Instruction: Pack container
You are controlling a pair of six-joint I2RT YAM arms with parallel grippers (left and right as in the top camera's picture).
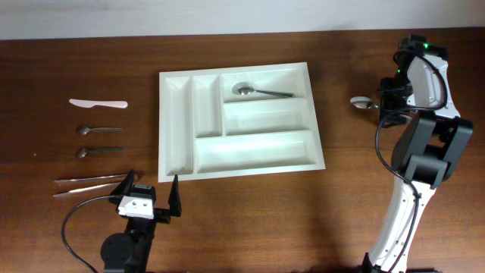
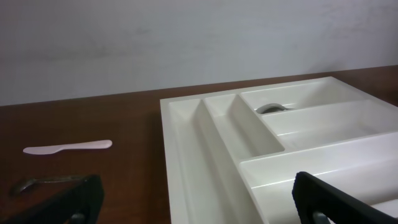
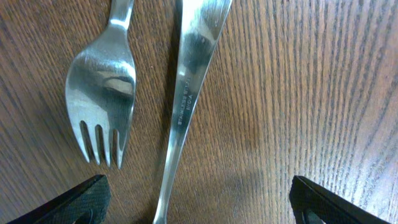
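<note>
A: A fork [image 3: 99, 93] and a steel handle [image 3: 186, 93] lie beneath the right gripper [image 3: 199, 202], spread wide, near the table's far right corner.

B: It should straddle one handle only, then close. The container [image 1: 250, 148] sits mid-table. The left gripper [image 1: 151, 193] gapes empty at the near edge.

Fork [image 3: 99, 87] just beside utensil handle [image 3: 189, 74]; narrow gap between.
</note>
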